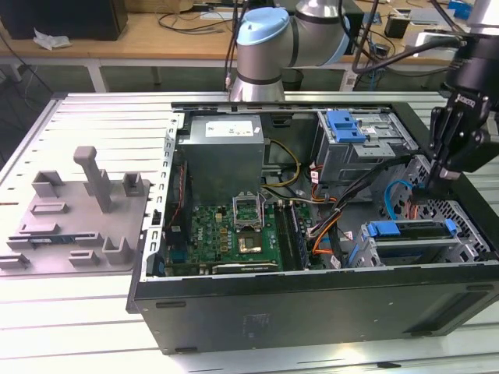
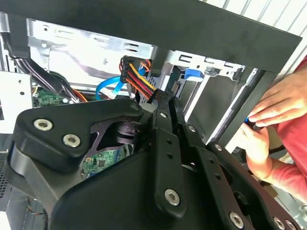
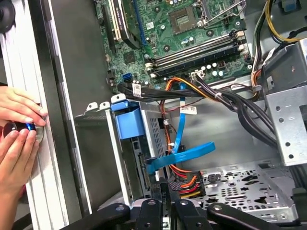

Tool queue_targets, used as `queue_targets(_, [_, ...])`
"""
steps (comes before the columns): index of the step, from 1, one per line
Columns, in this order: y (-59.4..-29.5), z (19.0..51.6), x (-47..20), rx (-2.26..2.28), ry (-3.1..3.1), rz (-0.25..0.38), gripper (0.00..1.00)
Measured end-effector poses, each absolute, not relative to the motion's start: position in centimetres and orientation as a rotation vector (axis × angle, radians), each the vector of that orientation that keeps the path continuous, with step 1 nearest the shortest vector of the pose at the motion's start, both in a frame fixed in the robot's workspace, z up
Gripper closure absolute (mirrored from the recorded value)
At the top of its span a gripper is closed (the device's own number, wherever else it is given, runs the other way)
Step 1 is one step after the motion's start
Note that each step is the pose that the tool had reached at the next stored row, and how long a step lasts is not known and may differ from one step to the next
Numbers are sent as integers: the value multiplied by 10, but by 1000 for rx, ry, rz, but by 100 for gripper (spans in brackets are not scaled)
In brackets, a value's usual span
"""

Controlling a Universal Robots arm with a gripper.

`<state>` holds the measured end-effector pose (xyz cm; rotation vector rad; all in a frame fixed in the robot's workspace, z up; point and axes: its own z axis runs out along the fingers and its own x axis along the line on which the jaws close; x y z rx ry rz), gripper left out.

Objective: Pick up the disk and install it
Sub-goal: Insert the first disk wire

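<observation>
In the exterior view, an open black computer case (image 1: 312,312) lies on its side on the slatted metal worktop (image 1: 78,117). A grey moulded plastic fixture (image 1: 78,210) stands beside it on the exterior view's left. The silver disk in its blue plastic carrier rail (image 1: 409,230) sits in the metal drive cage near the case's corner on the exterior view's right. Its long axis runs from that view's left to right, along the near wall. The black gripper (image 1: 427,189) hangs just above that cage among the cables. The white sticker on the grey power supply (image 1: 226,128) is too small to read.

In the second wrist view, the gripper (image 2: 169,103) has its fingers drawn close together. Their tips are at a black connector with red and yellow wires (image 2: 136,79). Whether they pinch it I cannot tell. A person's hands (image 2: 276,108) hold a small dark object just beyond the case's outer edge.

In the first wrist view, a blue flat cable (image 3: 184,153) runs to the cage just beside the connector.
</observation>
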<state>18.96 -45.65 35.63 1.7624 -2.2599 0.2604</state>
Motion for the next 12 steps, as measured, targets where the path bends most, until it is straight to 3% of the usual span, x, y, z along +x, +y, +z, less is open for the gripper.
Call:
queue_targets(7, [-478, 356, 185, 1811, -2312, 172, 83])
queue_targets(12, [-485, 356, 182, 1843, -2302, 159, 83])
